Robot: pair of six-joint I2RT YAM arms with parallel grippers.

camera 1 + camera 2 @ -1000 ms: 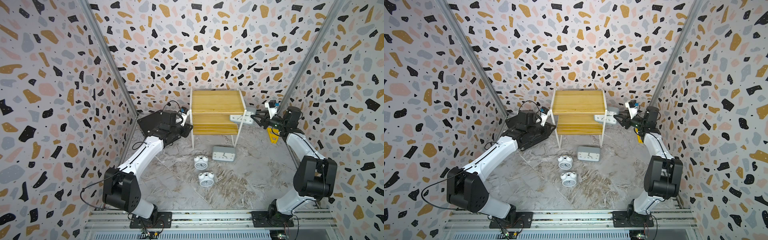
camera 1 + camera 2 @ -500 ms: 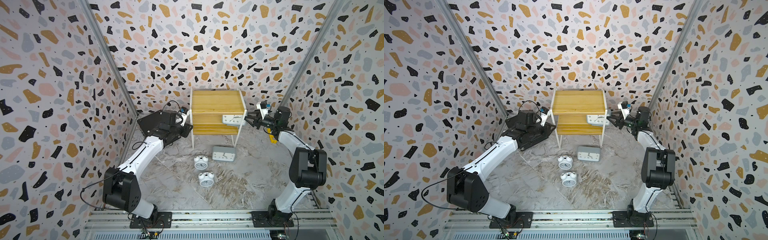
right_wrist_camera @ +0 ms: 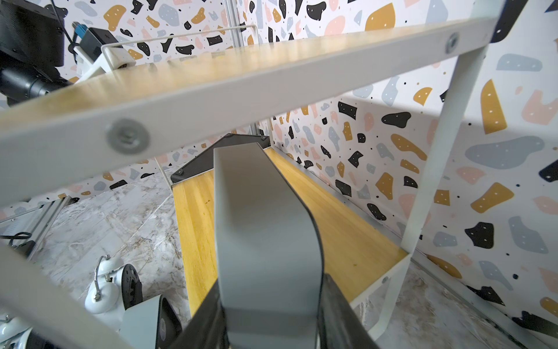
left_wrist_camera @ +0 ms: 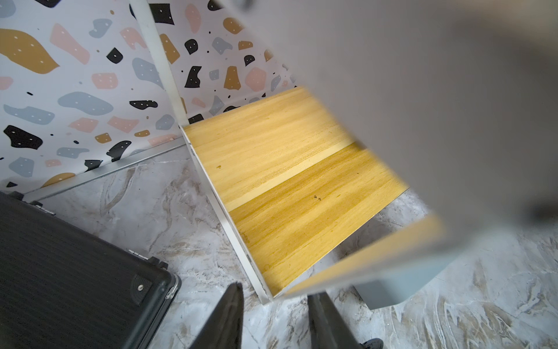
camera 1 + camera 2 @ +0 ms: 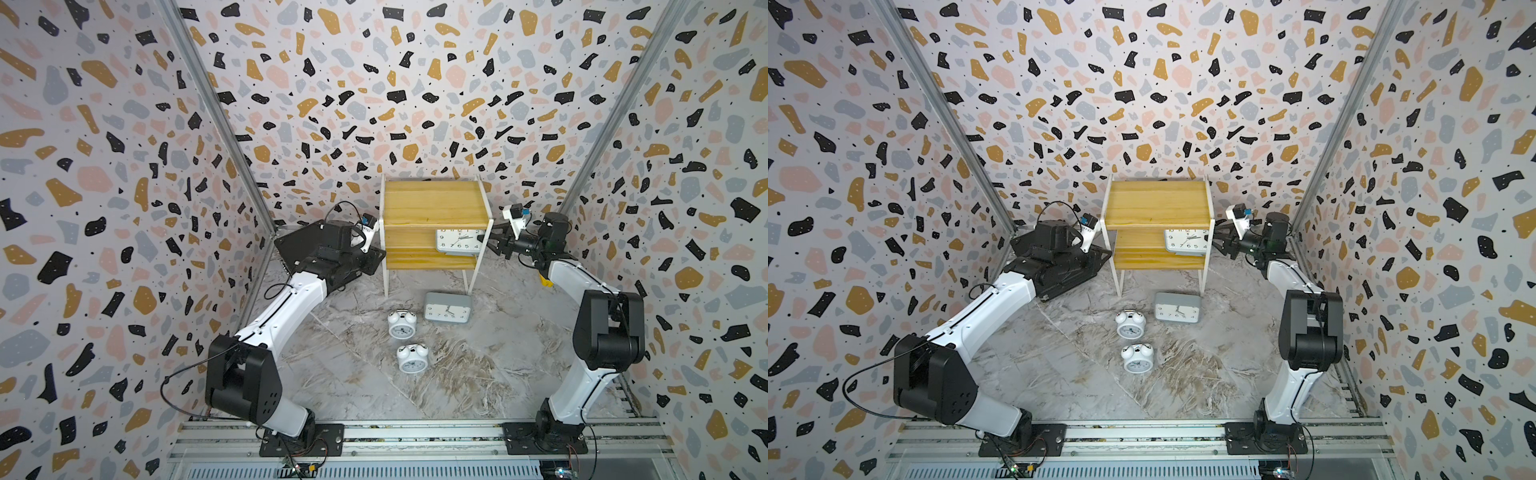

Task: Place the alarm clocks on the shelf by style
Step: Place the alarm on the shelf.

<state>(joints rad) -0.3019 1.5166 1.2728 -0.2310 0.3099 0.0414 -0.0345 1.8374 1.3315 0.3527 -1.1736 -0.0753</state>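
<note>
At the lower board's (image 5: 407,243) right end, right gripper (image 5: 492,243) clamps the grey clock (image 5: 457,241) through the side frame of the shelf (image 5: 432,203). Settle it square, face forward, then release gently. Left gripper (image 4: 274,290) sits part-open, empty, at the left side.

Black hour numerals legible on white dial of grey rounded-rectangular plastic clock (image 5: 459,241) in yellowish wooden shelf (image 5: 432,203). Bottom-row numerals 8–4 legible on second grey clock (image 5: 448,308).
</note>
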